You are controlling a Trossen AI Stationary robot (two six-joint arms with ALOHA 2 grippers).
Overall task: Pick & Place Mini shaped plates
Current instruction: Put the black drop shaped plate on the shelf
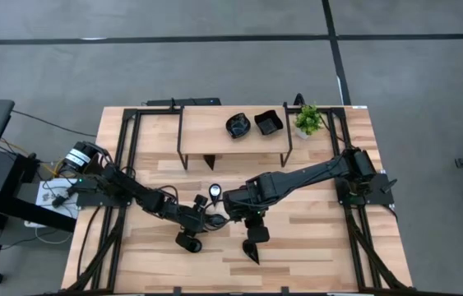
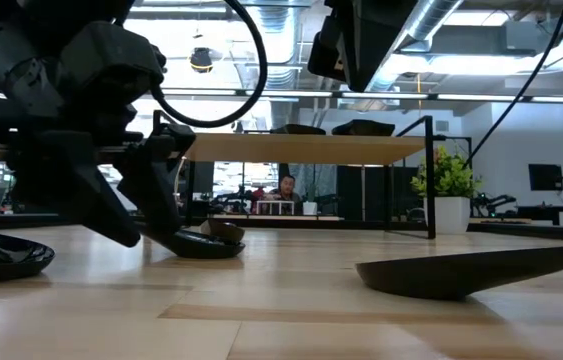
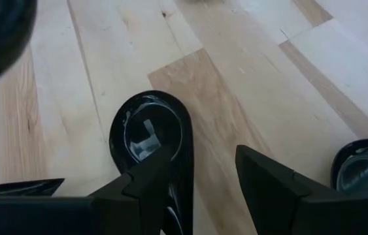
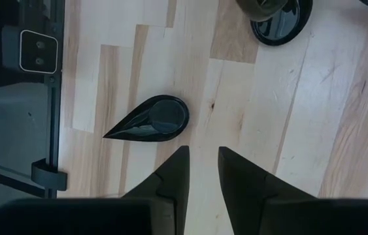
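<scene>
Left wrist view: the left gripper (image 3: 200, 179) is spread, one finger (image 3: 151, 186) lying over a glossy teardrop plate (image 3: 148, 130), the other on bare table (image 3: 249, 85). I cannot tell whether it touches the rim. To grip well, I judge the jaws should straddle the raised edge squarely before closing, since the glaze looks slippery. The right gripper (image 4: 202, 171) hovers with fingers slightly parted and empty, a second teardrop plate (image 4: 151, 121) just ahead. Two more plates (image 1: 252, 124) sit on the raised shelf (image 1: 202, 123) near the potted plant (image 1: 308, 120).
</scene>
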